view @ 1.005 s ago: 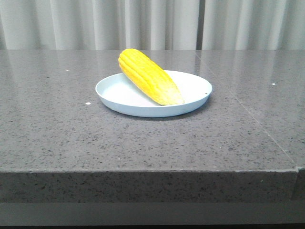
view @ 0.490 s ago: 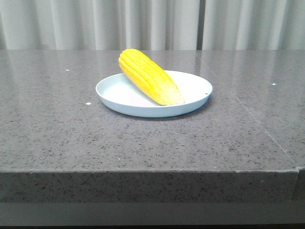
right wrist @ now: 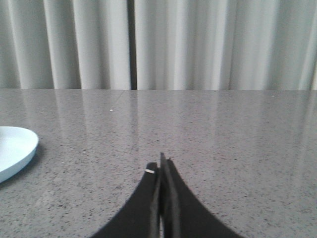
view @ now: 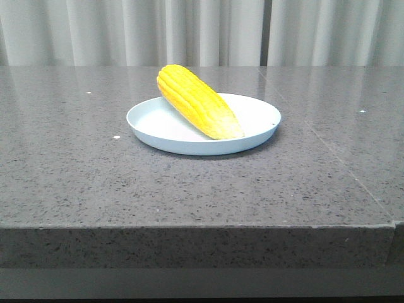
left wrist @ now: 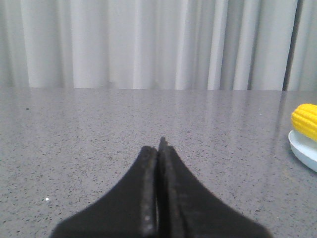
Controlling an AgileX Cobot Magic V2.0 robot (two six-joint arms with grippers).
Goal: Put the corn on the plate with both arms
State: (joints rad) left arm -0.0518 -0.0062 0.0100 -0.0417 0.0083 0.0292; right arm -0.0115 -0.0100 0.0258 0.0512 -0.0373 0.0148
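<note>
**Inspector:** Front view first. Where is the corn?

**Assistant:** It lies on the plate, slanting across it. The thick end rests over the rim at about 11 o'clock and rises above it; the pale tip points toward 5 o'clock and sits inside the dish, close to the near rim. The plate stands on the grey speckled tabletop, a pleated curtain behind. Neither arm shows in this view.

**Inspector:** Left wrist view?

**Assistant:** The left hand is clenched, both black fingers pressed together with nothing between them. It is held high over bare tabletop. At roughly 3 o'clock of the picture, the corn's blunt end and a sliver of plate rim are visible, well apart from the hand.

**Inspector:** Right wrist view?

**Assistant:** The right hand is likewise clenched and empty, with a small pale speck on one finger. The plate's edge shows at about 9 o'clock, well apart again. No corn is visible here.

**Inspector:** Which step is in hand?

**Assistant:** In my judgement the placing is done: the corn rests on the plate and both hands are clear of it. Only the close-out remains.

**Inspector:** What does the next move call for?

**Assistant:** Little. The arms should keep away from the plate, since the thick end overhangs the rim and a knock might roll the corn off.
</note>
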